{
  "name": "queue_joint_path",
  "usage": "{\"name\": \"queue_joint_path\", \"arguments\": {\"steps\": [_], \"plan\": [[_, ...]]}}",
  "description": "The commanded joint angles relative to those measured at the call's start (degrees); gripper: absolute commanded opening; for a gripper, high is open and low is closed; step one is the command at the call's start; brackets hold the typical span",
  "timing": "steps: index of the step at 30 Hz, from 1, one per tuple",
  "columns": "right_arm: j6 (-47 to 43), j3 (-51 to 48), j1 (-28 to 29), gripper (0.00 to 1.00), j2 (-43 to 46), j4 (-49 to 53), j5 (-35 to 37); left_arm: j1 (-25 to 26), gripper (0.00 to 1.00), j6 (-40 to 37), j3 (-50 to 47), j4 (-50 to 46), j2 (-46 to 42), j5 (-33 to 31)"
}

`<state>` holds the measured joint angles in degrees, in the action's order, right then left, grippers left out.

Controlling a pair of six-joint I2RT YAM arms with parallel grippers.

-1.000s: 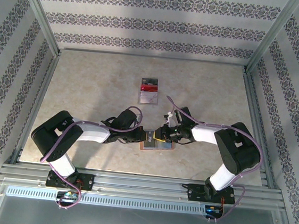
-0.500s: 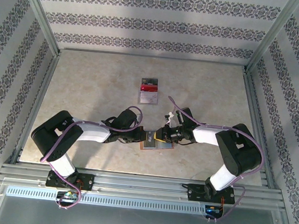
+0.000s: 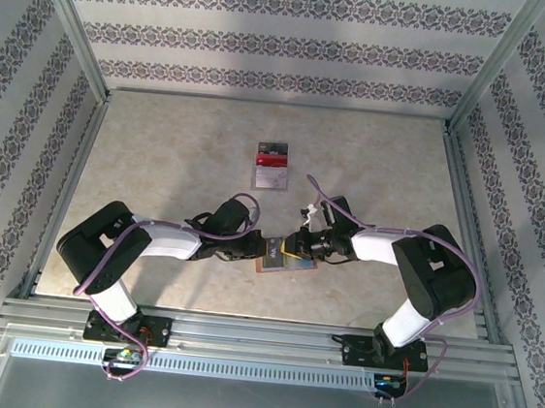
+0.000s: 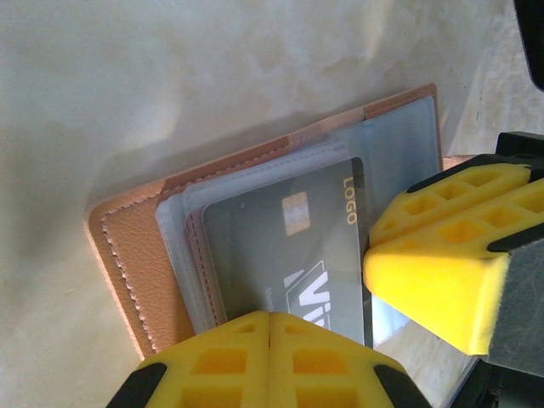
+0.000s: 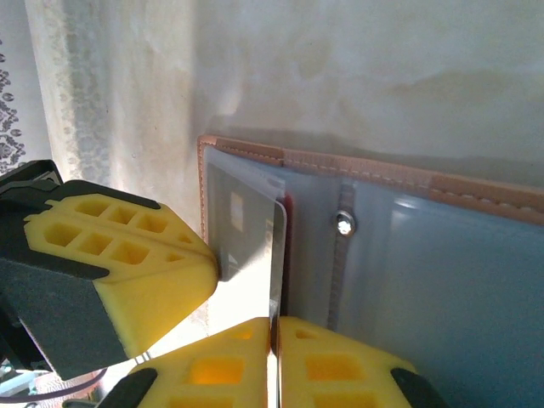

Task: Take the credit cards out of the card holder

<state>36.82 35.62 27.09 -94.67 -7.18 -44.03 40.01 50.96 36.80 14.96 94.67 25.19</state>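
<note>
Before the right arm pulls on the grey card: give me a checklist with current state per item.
1. Grip: right gripper pads are closed on the edge of the grey card. Ok.
2. Brace: left gripper is shut, with its tips down at the card holder. Whether it actually pins the holder: cannot tell.
3. Left tips off the grey card: they overlap it in the left wrist view. Cannot tell.
4. Holder lies open on the table. Ok.
5. A red card edge shows behind the grey card and might drag along. Cannot tell.
6. Small stack lies farther back, apart from both arms. Ok.
</note>
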Motion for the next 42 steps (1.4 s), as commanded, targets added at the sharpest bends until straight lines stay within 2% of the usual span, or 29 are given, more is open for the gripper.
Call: {"name": "queue_joint_path", "arguments": {"steps": [1, 10, 22, 27, 29, 42], "plan": [[0.01, -0.85, -0.24, 0.10, 0.00, -1.81, -2.46, -0.46, 0.00, -1.12, -1.17, -8.66, 3.28, -4.11], [-1.22, -2.61, -2.12, 0.00, 2.77, -0.84, -1.95, -0.46, 0.00, -1.39, -0.50, -11.41, 3.88, -5.30], [-2.37, -4.42, -4.88, 0.00, 4.10, -0.37, -2.50, -0.46, 0.00, -1.39, -0.60, -11.07, 4.20, -4.87], [-1.51, -4.31, -4.44, 0.16, 4.21, -1.86, -4.24, -0.46, 0.00, -1.56, -0.32, -11.04, 4.44, -4.75], [-1.25, -4.15, -4.12, 0.19, 4.11, -2.13, -4.22, -0.46, 0.00, -1.56, -0.37, -10.85, 4.54, -4.73], [0.44, -2.04, -1.53, 0.21, 1.25, -3.06, -2.23, -0.46, 0.00, -1.63, -0.17, -10.71, 4.82, -4.44]]}}
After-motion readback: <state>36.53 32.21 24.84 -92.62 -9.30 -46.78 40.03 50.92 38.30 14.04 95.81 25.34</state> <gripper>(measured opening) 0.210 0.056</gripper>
